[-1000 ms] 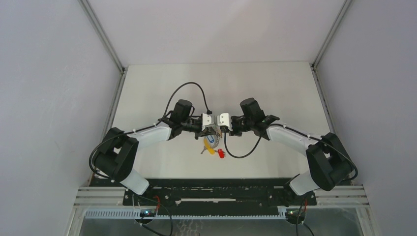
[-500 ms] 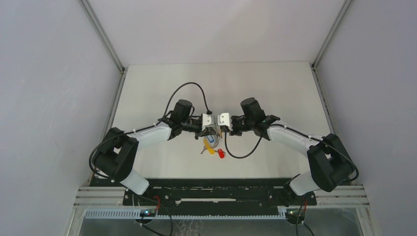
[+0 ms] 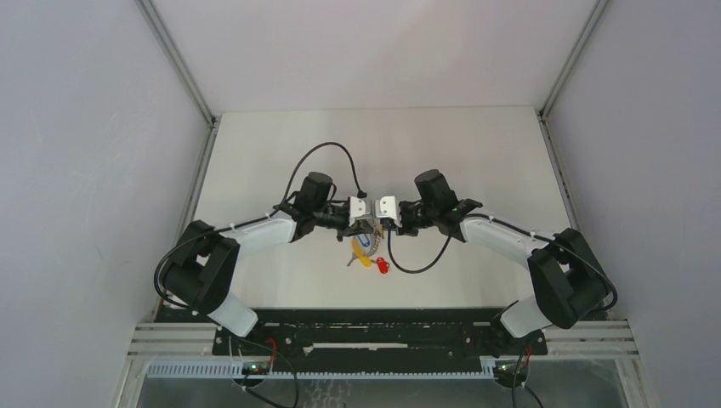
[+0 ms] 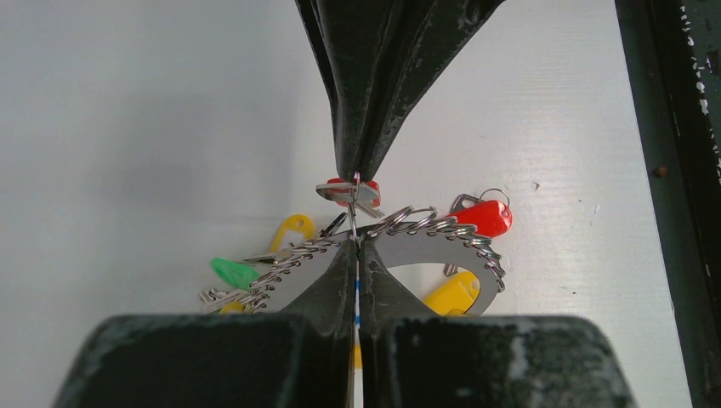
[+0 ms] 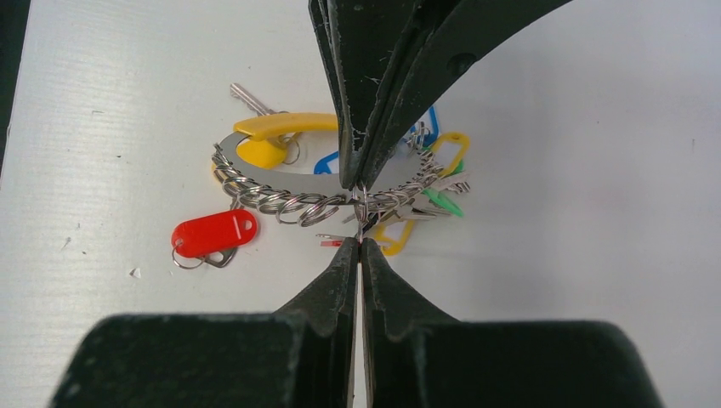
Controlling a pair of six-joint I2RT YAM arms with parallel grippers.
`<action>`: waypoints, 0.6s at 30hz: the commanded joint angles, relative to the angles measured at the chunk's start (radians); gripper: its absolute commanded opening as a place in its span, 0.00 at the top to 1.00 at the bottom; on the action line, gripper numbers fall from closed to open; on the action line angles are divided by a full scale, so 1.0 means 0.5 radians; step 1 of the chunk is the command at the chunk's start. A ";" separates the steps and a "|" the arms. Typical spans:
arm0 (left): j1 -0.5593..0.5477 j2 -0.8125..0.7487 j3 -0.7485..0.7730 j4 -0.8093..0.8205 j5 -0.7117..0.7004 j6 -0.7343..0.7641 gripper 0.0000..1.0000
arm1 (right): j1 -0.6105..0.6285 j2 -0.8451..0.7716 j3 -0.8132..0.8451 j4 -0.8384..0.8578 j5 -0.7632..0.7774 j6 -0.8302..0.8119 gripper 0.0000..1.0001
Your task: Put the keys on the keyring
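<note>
Keyring [image 5: 281, 202] is near the centre of the desk [image 3: 476, 153], pinched by the closed left end effector [image 4: 355, 253]. The closed right end effector [image 5: 359, 248] holds a red-tagged key [image 4: 347, 192] at its 6 o'clock in the right wrist view. Nothing has moved during the last second, so the threading seems stalled.

Tagged crescent keyring [image 4: 425, 251]; small key [image 4: 344, 192] at its rim, red-tagged key [image 4: 483, 218] beside.

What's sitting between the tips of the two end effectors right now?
A red-tagged key on its small split ring fills the gap between left end effector and right end effector, beside the keyring; left wrist view shows it.
</note>
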 commanded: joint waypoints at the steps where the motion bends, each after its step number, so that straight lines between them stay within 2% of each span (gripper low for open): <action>1: -0.011 -0.005 0.078 0.036 0.079 0.045 1.00 | 0.007 0.004 0.088 0.016 -0.069 -0.005 1.00; 18: -0.011 -0.005 0.077 0.036 0.073 0.043 1.00 | 0.004 -0.034 0.081 0.036 -0.026 0.012 1.00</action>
